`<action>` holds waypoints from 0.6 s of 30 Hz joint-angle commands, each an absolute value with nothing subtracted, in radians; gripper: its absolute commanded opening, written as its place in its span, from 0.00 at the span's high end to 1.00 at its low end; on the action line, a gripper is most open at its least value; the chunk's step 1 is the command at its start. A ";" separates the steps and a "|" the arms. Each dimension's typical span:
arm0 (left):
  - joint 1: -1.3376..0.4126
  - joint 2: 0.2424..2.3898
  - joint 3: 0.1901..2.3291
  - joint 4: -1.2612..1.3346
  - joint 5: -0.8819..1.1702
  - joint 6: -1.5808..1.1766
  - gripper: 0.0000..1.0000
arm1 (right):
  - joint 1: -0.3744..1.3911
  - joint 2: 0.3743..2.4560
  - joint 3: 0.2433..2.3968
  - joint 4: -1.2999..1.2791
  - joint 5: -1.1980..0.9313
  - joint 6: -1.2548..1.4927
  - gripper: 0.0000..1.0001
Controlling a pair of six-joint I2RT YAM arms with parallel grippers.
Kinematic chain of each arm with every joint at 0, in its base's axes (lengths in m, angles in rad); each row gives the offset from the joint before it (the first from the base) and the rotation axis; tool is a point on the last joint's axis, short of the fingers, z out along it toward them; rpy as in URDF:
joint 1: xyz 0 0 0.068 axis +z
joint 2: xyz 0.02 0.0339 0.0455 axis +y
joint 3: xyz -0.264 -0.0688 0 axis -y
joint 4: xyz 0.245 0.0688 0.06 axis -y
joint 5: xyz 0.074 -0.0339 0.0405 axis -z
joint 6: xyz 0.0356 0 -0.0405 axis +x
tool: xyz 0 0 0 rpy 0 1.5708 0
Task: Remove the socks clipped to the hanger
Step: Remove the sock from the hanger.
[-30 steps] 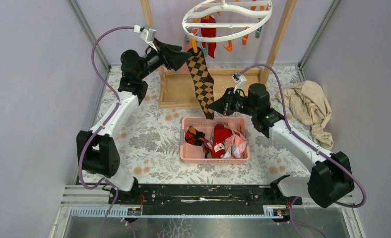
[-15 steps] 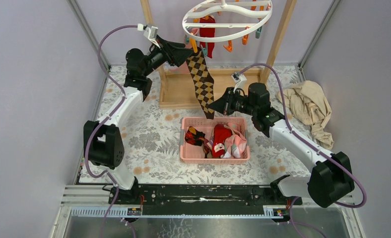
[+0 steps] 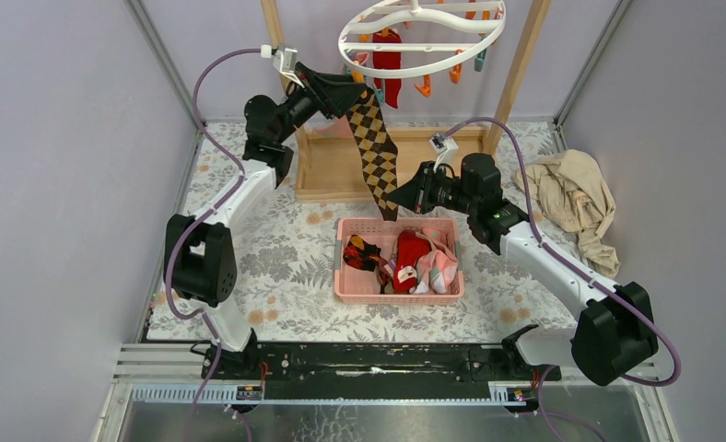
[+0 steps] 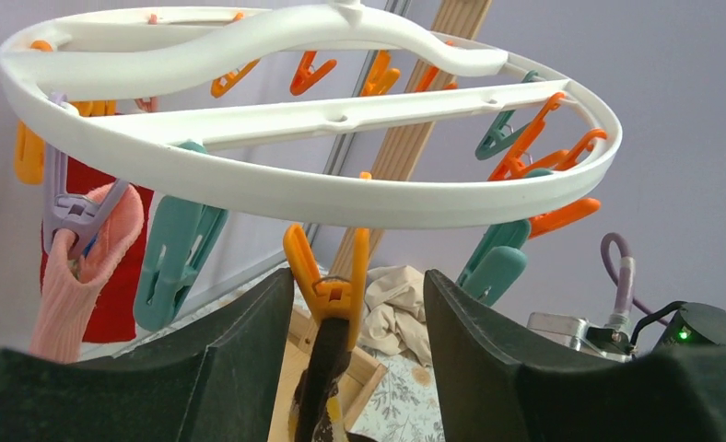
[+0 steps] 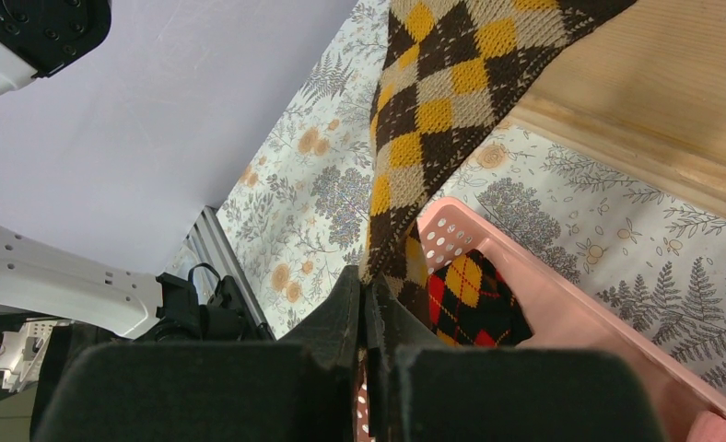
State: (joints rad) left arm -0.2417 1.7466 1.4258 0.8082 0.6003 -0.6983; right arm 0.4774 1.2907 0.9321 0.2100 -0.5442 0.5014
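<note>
socks (image 3: 375, 152) on the white ring hanger (image 4: 341, 198) come to three in these views: one brown-and-tan argyle sock (image 5: 433, 120), one red sock (image 3: 387, 57) and one pink sock (image 4: 78, 285). the pink one is held by a lilac clip (image 4: 69, 212); the argyle one hangs from an orange clip (image 4: 327, 290) at the ring's near-left rim.

two arms are at work. the left arm rises from its base with the elbow folded at the left and the forearm climbing, its wrist turned toward the ring. the left gripper (image 3: 359, 92) sits under the rim, its fingers (image 4: 240, 359) spread with the orange clip between them. whether they touch the clip cannot be told.

the right arm stretches left across the table (image 3: 267, 258), wrist roughly level. the right gripper (image 3: 394, 198) has its fingers (image 5: 341, 313) pressed together, pinching the argyle sock's lower tip just above the far rim of the one pink basket (image 3: 398, 296). the sock runs slanted between clip and fingers.

in the basket at least three socks show: one dark red-and-yellow argyle (image 3: 363, 253), one red (image 3: 409, 258), one pink with patches (image 3: 440, 265). one beige cloth (image 3: 571, 193) lies crumpled at the right, and one wooden frame (image 3: 336, 175) stands behind.
</note>
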 commanded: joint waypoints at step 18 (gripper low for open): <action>-0.256 1.815 1.489 1.006 0.527 -0.801 0.53 | 0.475 1.276 0.962 0.242 -0.578 0.473 1.00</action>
State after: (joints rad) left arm -0.2447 1.8084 1.4471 0.9165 0.5404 -0.7826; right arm 0.4774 1.2907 0.9321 0.2100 -0.5446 0.4927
